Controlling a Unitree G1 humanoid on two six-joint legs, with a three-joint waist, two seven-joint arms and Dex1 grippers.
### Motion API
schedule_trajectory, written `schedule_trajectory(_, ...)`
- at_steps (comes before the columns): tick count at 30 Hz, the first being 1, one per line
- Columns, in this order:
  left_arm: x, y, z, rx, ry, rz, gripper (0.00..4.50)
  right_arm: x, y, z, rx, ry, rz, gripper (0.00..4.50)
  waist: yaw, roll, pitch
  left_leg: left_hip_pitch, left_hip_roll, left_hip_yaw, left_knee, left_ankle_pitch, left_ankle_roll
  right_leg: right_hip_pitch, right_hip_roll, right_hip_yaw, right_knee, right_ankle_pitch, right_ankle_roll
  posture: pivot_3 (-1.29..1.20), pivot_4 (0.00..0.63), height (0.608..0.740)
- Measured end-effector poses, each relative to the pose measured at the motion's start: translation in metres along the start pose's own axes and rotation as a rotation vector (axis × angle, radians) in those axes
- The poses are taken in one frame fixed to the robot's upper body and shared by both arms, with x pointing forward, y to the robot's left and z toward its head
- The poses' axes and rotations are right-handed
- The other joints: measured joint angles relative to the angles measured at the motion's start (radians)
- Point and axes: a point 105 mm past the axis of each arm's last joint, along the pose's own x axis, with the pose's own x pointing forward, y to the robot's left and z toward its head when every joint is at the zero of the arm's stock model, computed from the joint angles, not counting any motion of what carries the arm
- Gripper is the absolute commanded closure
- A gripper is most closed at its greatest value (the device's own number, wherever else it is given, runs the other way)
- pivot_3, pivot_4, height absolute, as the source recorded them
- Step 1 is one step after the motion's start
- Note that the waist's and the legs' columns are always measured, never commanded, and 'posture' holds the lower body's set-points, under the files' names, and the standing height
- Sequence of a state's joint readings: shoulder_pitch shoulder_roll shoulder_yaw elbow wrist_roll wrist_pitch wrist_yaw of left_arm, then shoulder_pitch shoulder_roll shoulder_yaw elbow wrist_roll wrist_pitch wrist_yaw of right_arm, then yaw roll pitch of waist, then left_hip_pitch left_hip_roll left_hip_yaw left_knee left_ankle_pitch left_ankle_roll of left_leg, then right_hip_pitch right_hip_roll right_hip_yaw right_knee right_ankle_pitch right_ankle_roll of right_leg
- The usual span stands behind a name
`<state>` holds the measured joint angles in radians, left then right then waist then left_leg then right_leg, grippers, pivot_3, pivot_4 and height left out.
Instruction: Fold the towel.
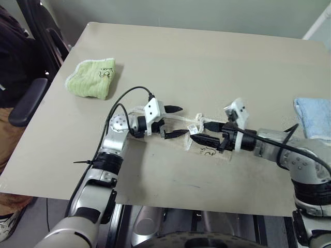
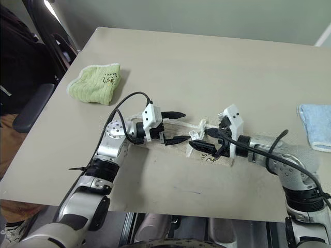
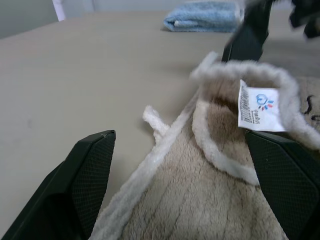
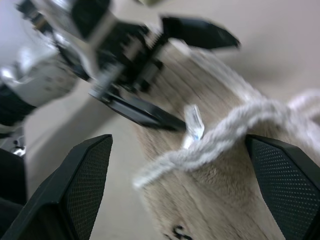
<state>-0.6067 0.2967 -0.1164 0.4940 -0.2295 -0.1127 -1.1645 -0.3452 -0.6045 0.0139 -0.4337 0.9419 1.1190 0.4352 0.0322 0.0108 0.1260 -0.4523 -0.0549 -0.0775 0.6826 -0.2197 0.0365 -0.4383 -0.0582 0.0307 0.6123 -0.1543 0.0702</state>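
The towel [image 1: 211, 153], beige terry with white stitched edging, lies folded into a long strip on the table [image 1: 207, 62] between my two grippers. Its dark logo faces up near the front edge. My left gripper [image 1: 174, 122] points right over the towel's left end, open, with the cloth [image 3: 200, 195] lying between and under its fingers [image 3: 80, 185]. A white label [image 3: 256, 106] and a small loop [image 3: 154, 121] show on a curled-up corner. My right gripper [image 1: 204, 132] points left over the other end, open, with a raised edge of the towel [image 4: 210, 190] between its fingers [image 4: 85, 185]. Neither grips the cloth.
A folded lime-green towel [image 1: 93, 77] lies at the table's far left. A light-blue towel [image 1: 313, 116] lies at the right edge. A black chair [image 1: 31, 98] and a seated person [image 1: 10, 57] are off the left side. The table's front edge runs close below my arms.
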Motion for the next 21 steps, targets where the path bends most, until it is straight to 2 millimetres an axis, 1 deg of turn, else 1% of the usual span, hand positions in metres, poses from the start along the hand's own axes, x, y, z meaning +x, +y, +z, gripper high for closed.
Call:
schedule_trajectory(2, 0.004, 0.008, 0.012, -0.053, -0.087, 0.054, 0.00, 0.002, 0.001, -0.001, 0.006, -0.006, 0.005, 0.02, 0.000, 0.000, 0.000, 0.000, 0.000, 0.000, 0.000, 0.000, 0.000, 0.000, 0.000, 0.000, 0.000, 0.000, 0.000, 0.00, 0.150, 0.733)
schedule_trajectory(4, 0.005, 0.023, 0.031, -0.076, -0.171, 0.120, 0.00, 0.005, 0.002, -0.002, 0.021, -0.020, 0.000, 0.02, -0.001, 0.000, 0.000, 0.000, 0.000, 0.000, 0.000, 0.000, 0.000, 0.000, 0.000, 0.000, 0.000, 0.000, 0.000, 0.00, 0.150, 0.733)
schedule_trajectory(6, 0.000, 0.039, 0.051, -0.082, -0.244, 0.173, 0.00, 0.006, 0.001, -0.003, 0.039, -0.039, -0.011, 0.02, -0.001, 0.000, 0.000, 0.000, 0.000, 0.000, 0.000, 0.000, -0.001, 0.000, 0.000, 0.000, 0.001, 0.000, 0.000, 0.00, 0.150, 0.733)
schedule_trajectory(7, -0.003, 0.045, 0.060, -0.088, -0.274, 0.188, 0.00, 0.005, 0.001, 0.000, 0.035, -0.059, -0.018, 0.38, -0.001, 0.000, 0.000, 0.000, 0.000, 0.000, 0.000, 0.000, -0.001, 0.000, 0.000, 0.000, 0.000, 0.000, 0.000, 0.00, 0.150, 0.733)
schedule_trajectory(8, -0.006, 0.049, 0.065, -0.097, -0.295, 0.199, 0.00, 0.003, 0.000, 0.004, 0.024, -0.080, -0.027, 0.60, -0.001, 0.000, 0.000, 0.000, 0.000, 0.000, 0.000, 0.000, -0.001, 0.000, 0.000, 0.000, 0.000, 0.000, 0.000, 0.00, 0.150, 0.733)
schedule_trajectory(9, -0.010, 0.052, 0.068, -0.115, -0.308, 0.205, 0.00, 0.000, -0.001, 0.010, 0.004, -0.110, -0.037, 0.86, -0.001, 0.000, 0.000, 0.001, 0.000, 0.000, 0.000, 0.000, -0.001, 0.000, 0.000, 0.000, 0.000, 0.000, 0.000, 0.00, 0.150, 0.733)
schedule_trajectory(10, -0.012, 0.054, 0.069, -0.122, -0.310, 0.209, 0.00, -0.002, 0.000, 0.013, -0.007, -0.123, -0.040, 1.31, -0.002, 0.000, 0.000, 0.001, 0.000, 0.000, 0.000, 0.001, -0.001, 0.000, 0.000, 0.000, 0.000, 0.000, 0.000, 0.00, 0.150, 0.733)
schedule_trajectory(11, -0.013, 0.055, 0.070, -0.132, -0.312, 0.206, 0.00, -0.004, 0.001, 0.015, -0.018, -0.136, -0.041, 1.57, -0.002, 0.000, 0.000, 0.001, 0.000, 0.000, 0.000, 0.001, -0.001, 0.000, 0.000, 0.000, 0.000, 0.000, 0.000, 0.00, 0.150, 0.733)
schedule_trajectory(12, -0.013, 0.055, 0.072, -0.137, -0.310, 0.194, 0.00, -0.007, 0.002, 0.017, -0.021, -0.153, -0.037, 1.95, -0.001, 0.000, 0.000, 0.000, 0.000, 0.000, 0.000, 0.001, -0.001, 0.000, 0.000, 0.000, 0.000, 0.000, 0.000, 0.00, 0.150, 0.733)
schedule_trajectory(15, -0.016, 0.054, 0.075, -0.134, -0.290, 0.150, 0.62, -0.015, 0.014, 0.028, -0.029, -0.235, 0.012, 2.98, 0.001, 0.000, 0.000, 0.000, 0.000, 0.000, 0.000, 0.001, -0.001, 0.000, 0.000, 0.000, 0.000, 0.000, 0.000, 0.00, 0.150, 0.733)
schedule_trajectory(17, -0.013, 0.048, 0.077, -0.130, -0.276, 0.088, 1.31, -0.028, 0.018, 0.038, -0.053, -0.299, 0.014, 3.70, 0.003, 0.000, 0.000, 0.000, 0.000, 0.000, 0.000, 0.001, -0.001, 0.001, 0.000, -0.001, -0.001, 0.000, 0.000, 0.00, 0.150, 0.733)
schedule_trajectory(19, -0.011, 0.037, 0.078, -0.118, -0.253, 0.014, 2.06, -0.040, 0.015, 0.039, -0.061, -0.326, -0.011, 4.44, 0.005, 0.000, 0.000, 0.000, 0.000, 0.000, 0.000, 0.001, 0.000, 0.001, 0.000, -0.001, -0.001, 0.000, -0.001, 0.00, 0.150, 0.733)
schedule_trajectory(21, -0.010, 0.026, 0.075, -0.094, -0.223, -0.052, 2.79, -0.051, 0.008, 0.031, -0.038, -0.333, -0.054, 4.50, 0.006, 0.000, 0.000, 0.000, 0.000, -0.001, 0.000, 0.000, -0.001, 0.001, 0.000, 0.000, -0.001, 0.000, -0.001, 0.00, 0.150, 0.733)
